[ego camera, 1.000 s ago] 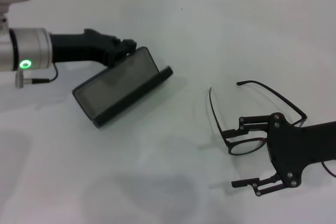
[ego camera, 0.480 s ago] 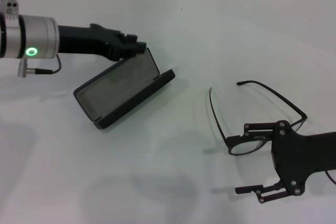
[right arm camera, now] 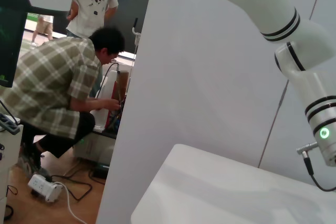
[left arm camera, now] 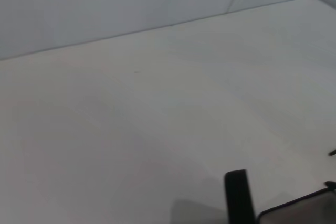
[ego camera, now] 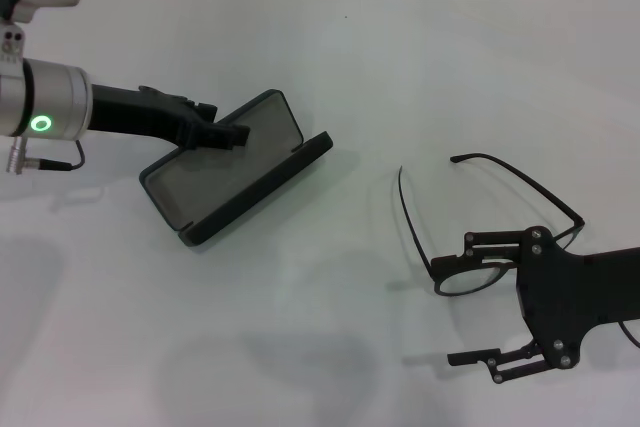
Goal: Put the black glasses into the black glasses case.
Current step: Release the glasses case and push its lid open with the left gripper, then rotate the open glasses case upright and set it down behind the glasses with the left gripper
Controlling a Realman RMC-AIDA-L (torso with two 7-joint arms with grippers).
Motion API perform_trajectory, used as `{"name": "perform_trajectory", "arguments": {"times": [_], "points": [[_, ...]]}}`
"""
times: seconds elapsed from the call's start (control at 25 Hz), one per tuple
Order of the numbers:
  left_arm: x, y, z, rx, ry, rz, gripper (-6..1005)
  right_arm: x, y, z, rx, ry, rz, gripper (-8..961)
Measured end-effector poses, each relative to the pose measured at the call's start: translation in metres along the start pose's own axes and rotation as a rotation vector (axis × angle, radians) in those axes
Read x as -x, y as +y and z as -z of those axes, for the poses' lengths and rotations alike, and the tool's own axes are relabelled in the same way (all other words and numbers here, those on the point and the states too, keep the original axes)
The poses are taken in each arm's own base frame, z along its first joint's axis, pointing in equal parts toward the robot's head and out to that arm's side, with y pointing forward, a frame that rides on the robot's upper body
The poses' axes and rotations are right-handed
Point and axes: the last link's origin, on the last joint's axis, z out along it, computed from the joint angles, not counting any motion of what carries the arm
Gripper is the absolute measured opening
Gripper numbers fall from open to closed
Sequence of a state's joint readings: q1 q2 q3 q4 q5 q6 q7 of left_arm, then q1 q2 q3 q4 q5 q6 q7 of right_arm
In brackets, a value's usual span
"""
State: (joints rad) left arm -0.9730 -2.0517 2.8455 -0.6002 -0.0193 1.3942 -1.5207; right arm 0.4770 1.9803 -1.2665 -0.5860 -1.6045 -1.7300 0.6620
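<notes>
Right gripper (ego camera: 488,299) hangs spread wide above the black glasses (ego camera: 487,230).
Left gripper (ego camera: 225,133), fingers unclear, rests on the open black glasses case (ego camera: 235,167); squeezing the thin wire frame could bend it.

The white surface (ego camera: 400,67) before me carries two things. The black glasses case (ego camera: 235,169) lies open on it toward my left, grey lining up. The black glasses (ego camera: 470,247) rest on it toward my right, temple arms unfolded, well apart from the case.
</notes>
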Motion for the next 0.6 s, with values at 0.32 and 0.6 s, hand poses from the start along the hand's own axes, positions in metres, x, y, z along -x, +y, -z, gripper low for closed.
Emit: {"name": "perform_trajectory", "arguments": {"times": [0.32,0.6], "points": [[0.0036,-0.0009,-0.0042,-0.02,-0.019,-0.004,608,-0.0004,-0.0001,0.0005,-0.002,0.003,0.018,748],[-0.0012,0.0017,-0.0064,-0.007,-0.028,-0.026,342,-0.0009,0.0008,0.001,-0.001,0.005,0.022,748]]}}
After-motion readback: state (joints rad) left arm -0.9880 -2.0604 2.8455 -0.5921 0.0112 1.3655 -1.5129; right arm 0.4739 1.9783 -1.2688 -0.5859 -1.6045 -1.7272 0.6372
